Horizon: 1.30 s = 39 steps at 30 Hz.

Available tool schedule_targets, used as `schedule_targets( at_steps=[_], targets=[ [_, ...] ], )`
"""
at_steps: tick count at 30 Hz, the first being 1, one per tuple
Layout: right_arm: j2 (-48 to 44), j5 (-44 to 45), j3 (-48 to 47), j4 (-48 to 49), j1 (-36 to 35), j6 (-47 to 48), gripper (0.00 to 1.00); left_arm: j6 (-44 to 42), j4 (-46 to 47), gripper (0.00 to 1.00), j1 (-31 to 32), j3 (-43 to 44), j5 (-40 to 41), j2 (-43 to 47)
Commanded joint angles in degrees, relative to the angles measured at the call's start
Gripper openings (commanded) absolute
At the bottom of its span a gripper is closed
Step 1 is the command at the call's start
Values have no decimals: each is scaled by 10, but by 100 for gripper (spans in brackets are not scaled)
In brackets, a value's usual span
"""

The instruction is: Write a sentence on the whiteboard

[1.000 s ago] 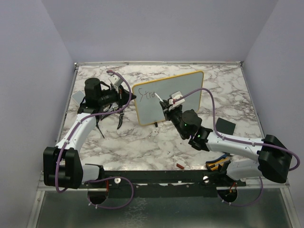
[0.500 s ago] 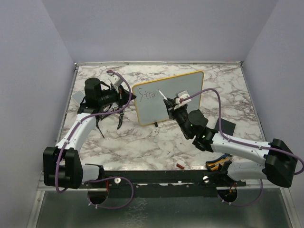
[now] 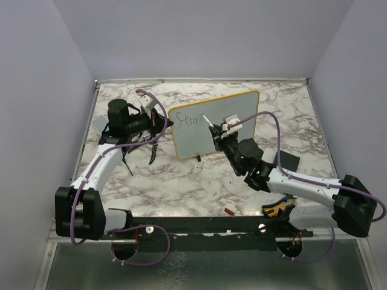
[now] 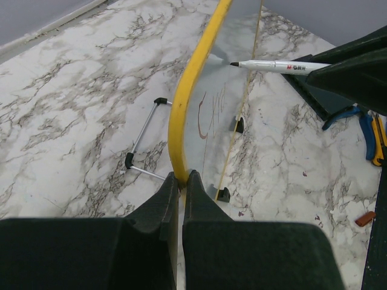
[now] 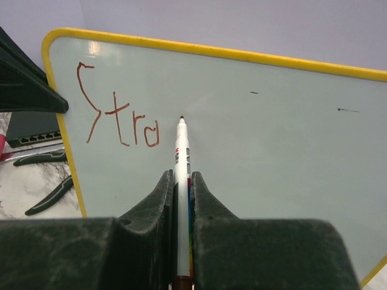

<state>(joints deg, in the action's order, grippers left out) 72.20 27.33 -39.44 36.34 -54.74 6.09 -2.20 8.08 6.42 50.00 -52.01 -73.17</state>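
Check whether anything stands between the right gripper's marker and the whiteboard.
Nothing visible does. The right gripper holds the marker with its tip pointing at bare whiteboard right of the started sentence; the left gripper clamps the board's edge.

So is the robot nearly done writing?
Not yet. Only "Stra" is on the whiteboard. The right hand holds the marker beside the last letter; the left hand grips the frame. The rest of the sentence is left.
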Motion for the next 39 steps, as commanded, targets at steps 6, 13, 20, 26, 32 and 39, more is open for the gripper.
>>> schedule_targets(
  at_steps=[6,13,20,26,32,39],
  targets=[
    [27,-8,-13,13,2,-3,1,-29,-19,0,0,-9,32,2],
    [21,3,2,-7,2,-23,1,-30,-20,0,0,-9,33,2],
    [17,-2,18,-24,2,-45,1,-29,-19,0,0,-9,33,2],
    [23,-2,18,-25,2,-50,1,-30,-20,0,0,-10,33,4],
    [20,-1,7,-10,2,-40,1,-30,-20,0,0,-9,33,3],
    [20,5,-14,12,2,-13,1,-29,-20,0,0,-9,33,4]
  ],
)
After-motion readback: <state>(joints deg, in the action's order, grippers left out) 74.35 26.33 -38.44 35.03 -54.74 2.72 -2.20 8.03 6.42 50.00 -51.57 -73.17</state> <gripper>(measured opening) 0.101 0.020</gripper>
